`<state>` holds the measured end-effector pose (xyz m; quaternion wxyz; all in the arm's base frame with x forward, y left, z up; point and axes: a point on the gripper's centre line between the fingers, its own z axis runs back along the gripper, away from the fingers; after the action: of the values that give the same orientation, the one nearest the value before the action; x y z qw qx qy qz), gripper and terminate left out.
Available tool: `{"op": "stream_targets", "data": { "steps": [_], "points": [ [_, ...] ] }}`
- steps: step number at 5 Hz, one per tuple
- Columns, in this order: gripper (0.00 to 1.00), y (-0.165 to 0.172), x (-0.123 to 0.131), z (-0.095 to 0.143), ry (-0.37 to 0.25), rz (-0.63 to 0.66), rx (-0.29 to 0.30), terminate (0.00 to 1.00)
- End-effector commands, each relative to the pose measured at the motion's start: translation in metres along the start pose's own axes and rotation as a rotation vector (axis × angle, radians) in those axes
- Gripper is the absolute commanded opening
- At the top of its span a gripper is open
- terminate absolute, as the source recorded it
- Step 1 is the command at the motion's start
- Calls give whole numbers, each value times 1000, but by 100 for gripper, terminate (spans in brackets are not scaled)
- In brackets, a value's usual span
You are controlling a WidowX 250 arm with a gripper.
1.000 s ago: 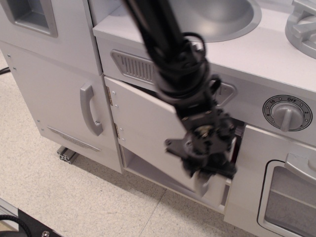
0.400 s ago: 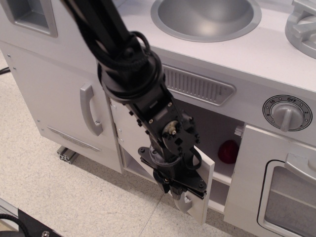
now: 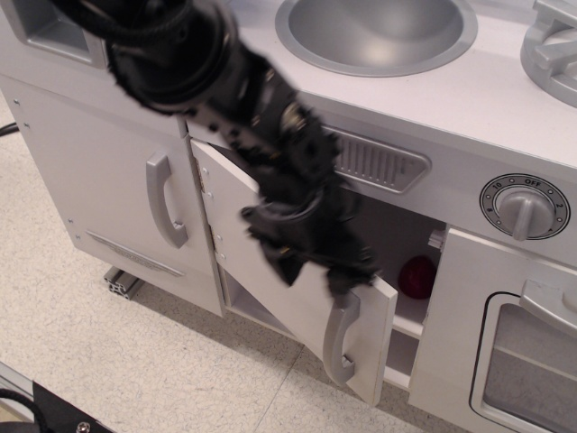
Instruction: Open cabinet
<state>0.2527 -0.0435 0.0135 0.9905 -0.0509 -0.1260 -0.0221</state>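
The cabinet's squarish white door (image 3: 270,244) stands swung out about halfway, hinged on its left. Its vertical grey loop handle (image 3: 340,338) is bare near the door's free edge. Behind the door the dark inside shows, with a shelf (image 3: 407,307) and a red round object (image 3: 416,275) on it. My black gripper (image 3: 347,278) is motion-blurred, in front of the door's face just above the handle's top. It does not hold the handle. The blur hides how its jaws stand. The thick black arm (image 3: 198,72) comes down from the upper left.
A taller white door with a grey handle (image 3: 167,200) stands to the left. The windowed oven door (image 3: 527,361) and a grey dial (image 3: 525,207) are on the right. The sink (image 3: 379,32) is on top. Speckled floor (image 3: 135,361) lies below.
The door has swung from partly open to about half open. My gripper was low on the handle and has since come off it, moving up and left. The handle is now uncovered.
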Motion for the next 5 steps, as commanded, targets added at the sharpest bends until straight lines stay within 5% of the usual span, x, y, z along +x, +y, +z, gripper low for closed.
{"op": "stream_targets", "data": {
  "steps": [1, 3, 5],
  "points": [
    [100, -26, 49, 26, -118, 3, -35, 0],
    [100, -40, 65, -12, -137, -20, 44, 0],
    [100, -31, 46, -21, -45, 6, 120, 0]
  ]
}}
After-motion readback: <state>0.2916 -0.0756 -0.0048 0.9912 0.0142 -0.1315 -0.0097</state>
